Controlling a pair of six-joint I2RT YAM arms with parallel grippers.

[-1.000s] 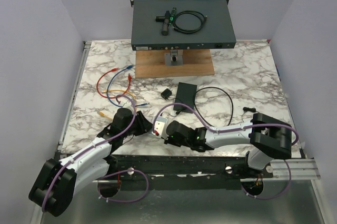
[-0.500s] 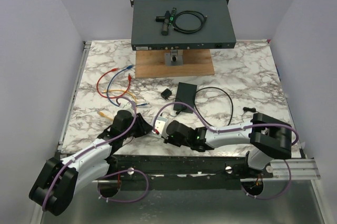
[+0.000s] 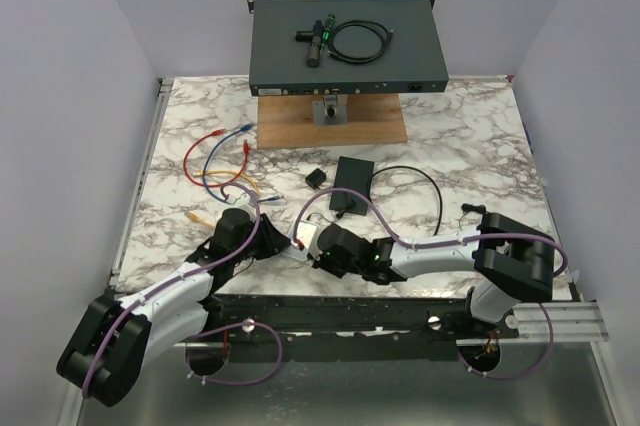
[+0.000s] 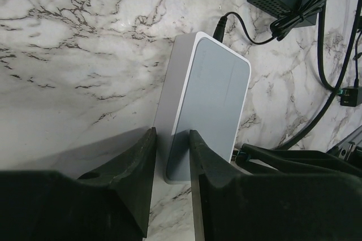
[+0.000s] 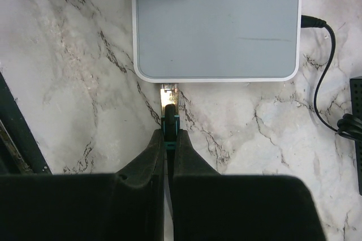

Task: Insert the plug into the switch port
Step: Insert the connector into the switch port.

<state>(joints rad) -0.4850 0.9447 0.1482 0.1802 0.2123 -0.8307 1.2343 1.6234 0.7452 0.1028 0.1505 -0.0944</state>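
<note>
The switch (image 3: 303, 237) is a small white-grey box lying flat near the table's front edge, with a black power lead in its far end. My right gripper (image 5: 170, 133) is shut on the plug (image 5: 170, 108), which has a clear tip and a teal boot. The tip touches the switch's (image 5: 218, 23) near side wall. In the top view the right gripper (image 3: 320, 247) sits just right of the switch. My left gripper (image 4: 171, 133) stands slightly open astride the switch's (image 4: 212, 99) corner, one finger over its top and the other beside it over the marble. It shows in the top view (image 3: 275, 242) too.
A black power adapter (image 3: 353, 184), a small black plug (image 3: 316, 178) and a black cable loop (image 3: 428, 196) lie behind the switch. Coloured patch cables (image 3: 215, 161) lie at the left. A grey rack unit (image 3: 345, 46) stands on a wooden board (image 3: 330, 126) at the back.
My left gripper has closed a little and straddles the switch's corner. My right gripper has edged the plug slightly forward against the switch's side.
</note>
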